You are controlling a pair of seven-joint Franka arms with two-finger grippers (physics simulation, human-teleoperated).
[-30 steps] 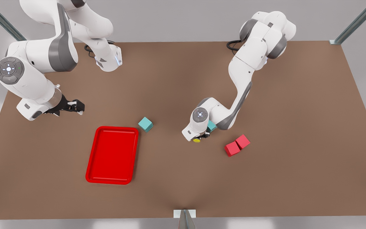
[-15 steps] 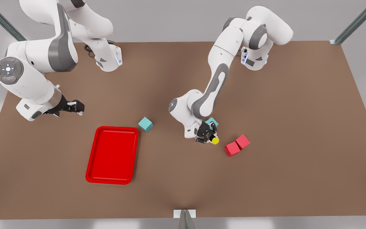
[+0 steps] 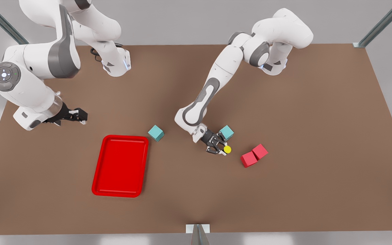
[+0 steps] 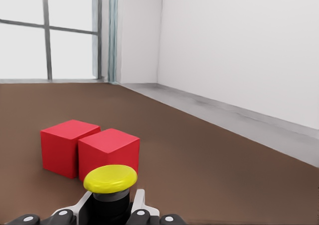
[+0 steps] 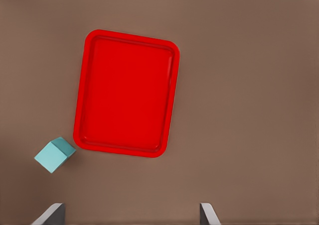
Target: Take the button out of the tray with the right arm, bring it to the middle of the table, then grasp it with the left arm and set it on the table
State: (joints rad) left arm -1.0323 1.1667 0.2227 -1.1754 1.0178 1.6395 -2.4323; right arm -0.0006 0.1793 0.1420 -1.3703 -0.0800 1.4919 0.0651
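Here, mid-tabletop [image 3: 318, 136], the left gripper [image 3: 220, 149] clamps the yellow-capped button [image 3: 227, 149], cap pointing up, while the right gripper [image 3: 77, 116], fingers spread, waits beyond the red tray [image 3: 98, 170].

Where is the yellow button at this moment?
In the front view the button is right of the table's centre, held in the left gripper, between a teal cube and two red cubes.
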